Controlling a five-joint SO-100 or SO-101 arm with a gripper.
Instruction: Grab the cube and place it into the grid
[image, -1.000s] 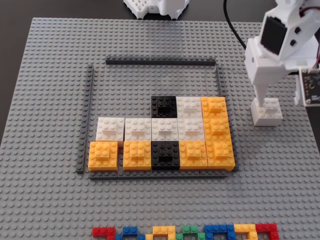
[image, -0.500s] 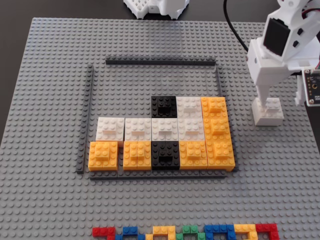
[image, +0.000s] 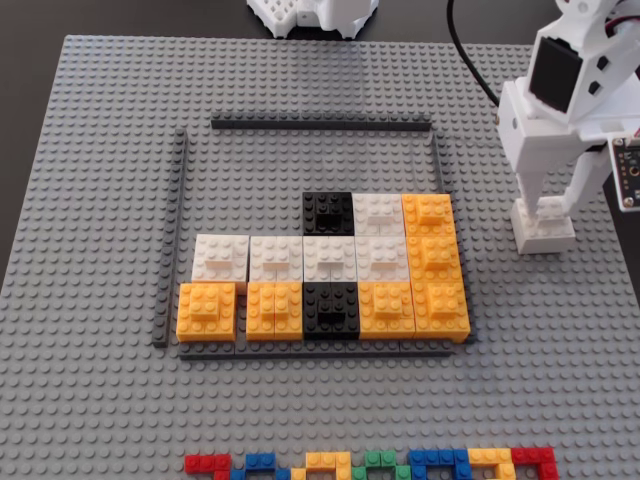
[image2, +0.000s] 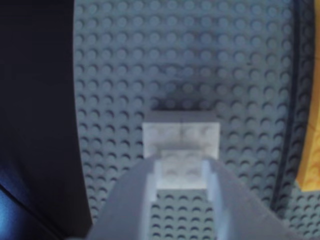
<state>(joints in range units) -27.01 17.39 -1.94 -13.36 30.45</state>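
A white cube (image: 544, 226) made of stacked bricks sits on the grey studded baseplate (image: 90, 200) at the right side of the fixed view, well outside the grid (image: 320, 270) and level with its middle rows. The white jaws (image: 540, 205) stand directly over it, their tips down on either side of the cube's raised upper brick. In the wrist view the cube (image2: 181, 137) lies in the middle of the frame, and the two white fingers (image2: 150, 185) reach up from the bottom edge to flank its narrower top brick; the jaws (image2: 182, 172) are open only about as wide as that brick and appear to be touching its sides, though the blur makes it hard to tell whether they are truly squeezing it.

To the left, in the fixed view, thin dark grey strips frame the grid. Inside, orange, white and black cubes fill the near two rows and part of a third, with an orange column on the right. A row of small coloured bricks (image: 370, 464) runs along the near edge of the baseplate. The baseplate rests on a dark worktop (image: 20, 60).
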